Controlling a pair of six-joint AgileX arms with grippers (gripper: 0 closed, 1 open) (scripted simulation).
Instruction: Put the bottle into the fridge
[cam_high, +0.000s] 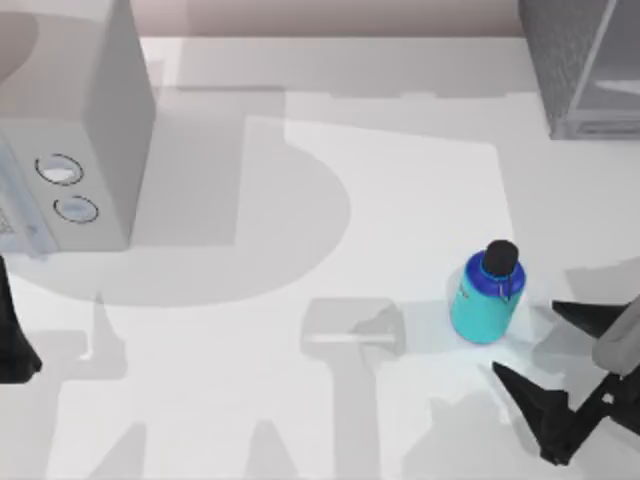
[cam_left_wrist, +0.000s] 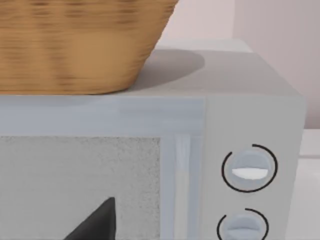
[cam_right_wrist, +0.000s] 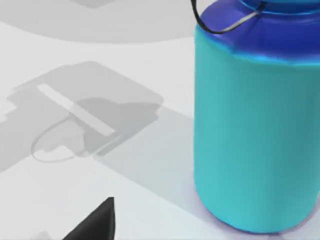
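The bottle (cam_high: 487, 296) stands upright on the white table at the right, turquoise with a dark blue collar and a black cap. My right gripper (cam_high: 528, 341) sits just right of it and slightly nearer the front edge, open, its jaws facing the bottle without touching it. In the right wrist view the bottle (cam_right_wrist: 255, 130) looms close, with one dark fingertip (cam_right_wrist: 100, 220) low beside it. The fridge (cam_high: 585, 65), dark grey and speckled with a lighter door panel, stands at the far right corner. My left gripper (cam_high: 12, 345) is parked at the left edge, open.
A pale grey box with two round dials (cam_high: 75, 150) stands at the back left. A woven basket (cam_left_wrist: 75, 45) rests on top of it. One left fingertip (cam_left_wrist: 97, 222) points at its front panel. White table lies between box and bottle.
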